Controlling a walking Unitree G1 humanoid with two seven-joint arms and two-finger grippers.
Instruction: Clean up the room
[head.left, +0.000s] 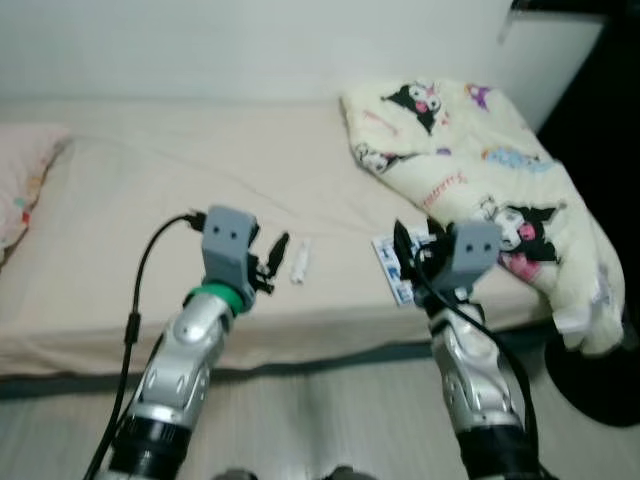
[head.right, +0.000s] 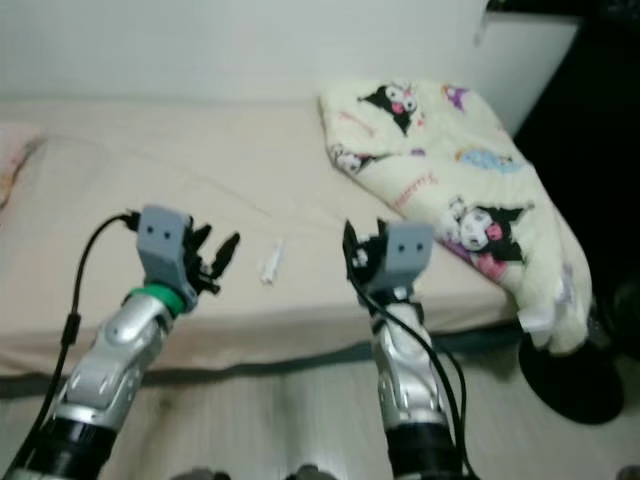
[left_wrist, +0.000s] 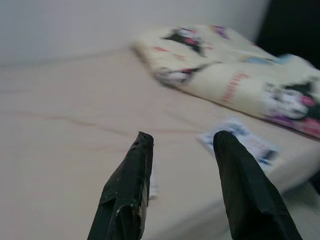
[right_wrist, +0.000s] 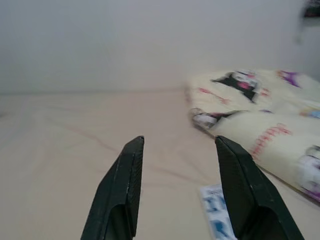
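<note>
— Looking from largest to smallest, what is in front of the robot?

— First the bed (head.left: 130, 230) with its beige sheet, against the wall. On its right part lies a folded cartoon blanket (head.left: 470, 170), which hangs a little over the corner. A pink pillow (head.left: 25, 180) sits at the left edge. Then two small things lie near the front edge: a blue-and-white packet (left_wrist: 245, 142) and a small white tube (head.left: 299, 262).

— And the grippers?

— Both are raised before the bed. The left gripper (head.left: 268, 262) has its fingers released, well above the level of the tube. The right gripper (right_wrist: 177, 165) is also spread, holding nothing, with the packet just ahead.

— What could go wrong?

— I think the tube is small and round, so a finger pressing on the soft sheet could roll it off the edge. The flat packet may slide instead of lifting.
</note>
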